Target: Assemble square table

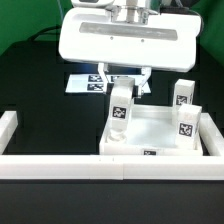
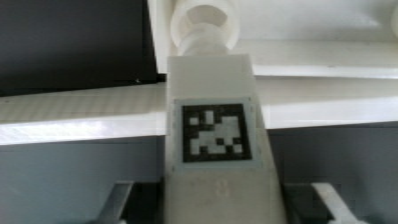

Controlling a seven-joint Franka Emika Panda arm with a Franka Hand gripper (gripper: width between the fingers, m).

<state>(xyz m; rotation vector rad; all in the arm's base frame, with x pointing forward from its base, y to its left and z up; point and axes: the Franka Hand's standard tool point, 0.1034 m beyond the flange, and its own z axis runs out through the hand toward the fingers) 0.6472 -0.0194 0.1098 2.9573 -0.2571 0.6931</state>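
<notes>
White plastic legs stood upright on the tabletop [image 1: 150, 128]: two along the exterior view's right, at [image 1: 185, 94] and [image 1: 187, 121]. The gripper [image 1: 122, 92] pinched a third leg [image 2: 217, 140] between its fingers, standing it over a corner on the exterior view's left, seemingly mid-installation. A fourth leg stood at the far left corner, mostly hidden behind the held one, so the table looked nearly assembled.
</notes>
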